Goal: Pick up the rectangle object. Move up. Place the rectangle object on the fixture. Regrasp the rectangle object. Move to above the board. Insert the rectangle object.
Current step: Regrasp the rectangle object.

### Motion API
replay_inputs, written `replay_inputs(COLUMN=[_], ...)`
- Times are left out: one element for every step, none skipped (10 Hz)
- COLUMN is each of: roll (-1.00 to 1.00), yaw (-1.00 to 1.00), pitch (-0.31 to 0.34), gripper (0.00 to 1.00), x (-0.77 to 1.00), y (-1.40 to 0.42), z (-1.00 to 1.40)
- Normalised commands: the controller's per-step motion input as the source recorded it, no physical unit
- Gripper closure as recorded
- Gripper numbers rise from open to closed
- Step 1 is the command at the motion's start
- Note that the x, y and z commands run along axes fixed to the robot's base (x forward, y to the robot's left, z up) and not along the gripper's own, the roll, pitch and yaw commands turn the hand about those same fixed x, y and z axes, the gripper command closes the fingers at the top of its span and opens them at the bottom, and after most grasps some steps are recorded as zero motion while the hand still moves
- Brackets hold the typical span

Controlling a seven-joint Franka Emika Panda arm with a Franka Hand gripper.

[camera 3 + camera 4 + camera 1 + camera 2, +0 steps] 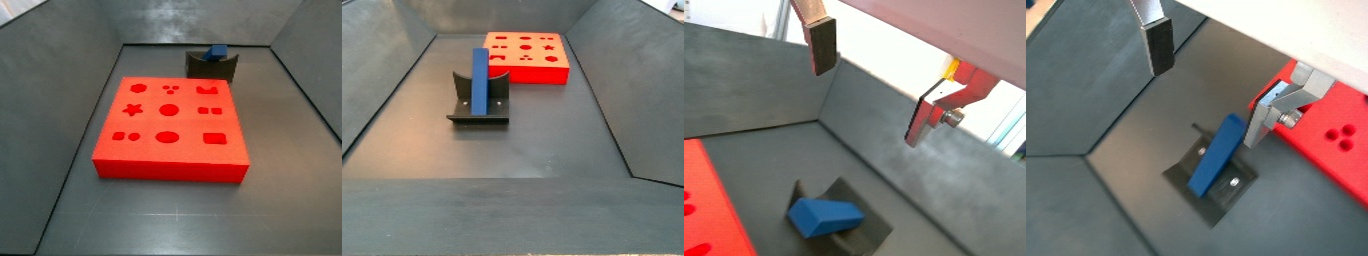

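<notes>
A dark grey floor (543, 140) with sloping grey walls holds everything. In a side view the fixture (478, 112) stands nearest, the blue bar (480, 82) leaning upright in it; the red board (527, 56) lies beyond, apart. The hand (1213, 70) hangs above the bar, fingers (1157, 45) spread and empty. Neither side view shows the hand.
</notes>
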Motion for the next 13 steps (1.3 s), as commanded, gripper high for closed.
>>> replay_inputs(roll=[1.0,1.0,1.0,0.79,0.6,0.41,0.24,0.22,0.2,0.19,0.15,0.12,0.1], yaw=[0.08,0.1,0.12,0.14,0.16,0.17,0.19,0.28,0.28,0.26,0.22,0.19,0.14], pitch=[0.098,0.125,0.156,0.159,0.148,0.133,0.1,0.1,0.072,0.027,-0.037,-0.076,-0.12], gripper=[0.0,0.0,0.0,0.0,0.0,0.0,0.0,0.0,0.0,0.0,0.0,0.0,0.0], x=[0.08,0.09,0.09,0.1,0.1,0.1,0.09,0.03,0.03,0.04,0.06,0.07,0.08], y=[-0.04,-0.04,-0.04,-0.05,-0.05,-0.05,-0.03,0.04,0.04,0.04,0.03,0.03,0.03], z=[0.0,0.0,-0.01,0.0,-0.01,-0.01,0.0,-1.0,-1.0,-1.0,-1.0,-1.0,-1.0])
